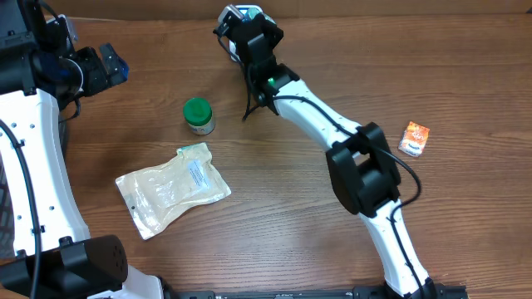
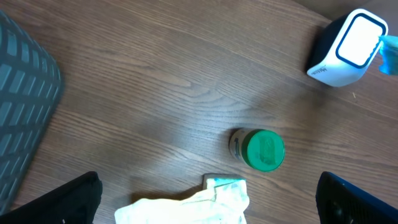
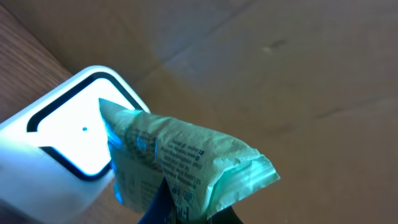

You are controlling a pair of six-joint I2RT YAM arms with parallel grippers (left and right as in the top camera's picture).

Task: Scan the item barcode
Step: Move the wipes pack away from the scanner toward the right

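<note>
Packet (image 3: 186, 165), crinkled and printed, before rounded white scanner (image 3: 62, 140)

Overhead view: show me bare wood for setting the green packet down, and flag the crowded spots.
Broadest bare stretch: between the clear pouch and the right arm's elbow. Another: far edge, between the scanner and the orange box. Crowded: around the scanner, where the right claw holds the green packet.

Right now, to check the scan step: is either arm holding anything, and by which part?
The right fingers pinch a crinkled green packet by the end farthest from the scanner. The left fingers are open and empty.
</note>
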